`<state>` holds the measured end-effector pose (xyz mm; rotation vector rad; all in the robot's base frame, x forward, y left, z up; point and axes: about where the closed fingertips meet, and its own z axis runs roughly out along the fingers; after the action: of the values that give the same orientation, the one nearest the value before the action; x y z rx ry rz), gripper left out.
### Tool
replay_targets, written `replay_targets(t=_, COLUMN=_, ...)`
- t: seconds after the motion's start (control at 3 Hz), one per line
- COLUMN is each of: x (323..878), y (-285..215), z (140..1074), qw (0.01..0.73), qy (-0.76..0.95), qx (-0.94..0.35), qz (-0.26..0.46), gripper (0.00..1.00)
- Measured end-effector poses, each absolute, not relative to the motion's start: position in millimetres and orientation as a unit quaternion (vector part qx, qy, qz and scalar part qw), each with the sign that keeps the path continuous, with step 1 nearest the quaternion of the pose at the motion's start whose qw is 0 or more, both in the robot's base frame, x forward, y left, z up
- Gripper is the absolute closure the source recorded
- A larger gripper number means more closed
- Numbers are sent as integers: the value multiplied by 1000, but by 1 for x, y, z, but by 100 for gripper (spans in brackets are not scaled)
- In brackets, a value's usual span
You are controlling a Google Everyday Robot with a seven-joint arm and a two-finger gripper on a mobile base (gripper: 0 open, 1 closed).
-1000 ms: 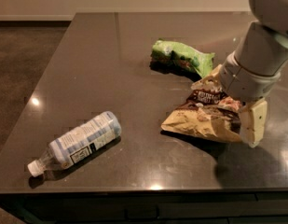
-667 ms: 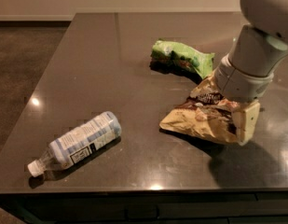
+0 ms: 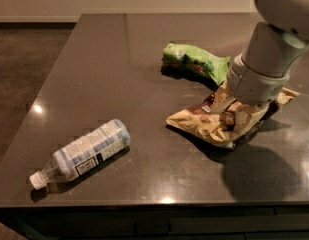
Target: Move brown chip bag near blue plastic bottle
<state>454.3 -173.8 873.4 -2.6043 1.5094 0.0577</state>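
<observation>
The brown chip bag (image 3: 194, 120) lies crinkled on the dark table (image 3: 114, 54), right of centre, with its tan end pointing left. My gripper (image 3: 240, 115) is down on the bag's right half, pressed into the foil, and the arm hides part of the bag. The blue plastic bottle (image 3: 86, 151) lies on its side near the front left edge, white cap pointing to the front left. A wide gap of bare table separates the bag from the bottle.
A green snack bag (image 3: 194, 61) lies just behind the chip bag, close to the arm. The table's front edge runs just below the bottle, and its left edge is close to the bottle's cap. Floor lies beyond the left edge.
My gripper has moved left from the bag's right edge onto the bag. The bag's left end has shifted slightly left and up. The bottle and the green bag have not moved.
</observation>
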Motion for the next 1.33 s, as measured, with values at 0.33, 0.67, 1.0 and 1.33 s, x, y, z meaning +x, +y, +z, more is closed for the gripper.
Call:
replay_targets(t=0.33, x=458, y=-165, z=886, qw=85, qy=519, qx=-851, qz=21, gripper=94)
replay_targets(t=0.67, x=457, y=-141, z=907, qw=126, qy=530, qx=-838, qz=28, gripper=100)
replay_targets(t=1.0, x=456, y=-110, z=923, qw=163, qy=533, qx=-829, qz=42, gripper=100)
replay_targets(t=1.33, x=458, y=-80, z=933, qw=190, qy=534, qx=-822, qz=54, gripper=100)
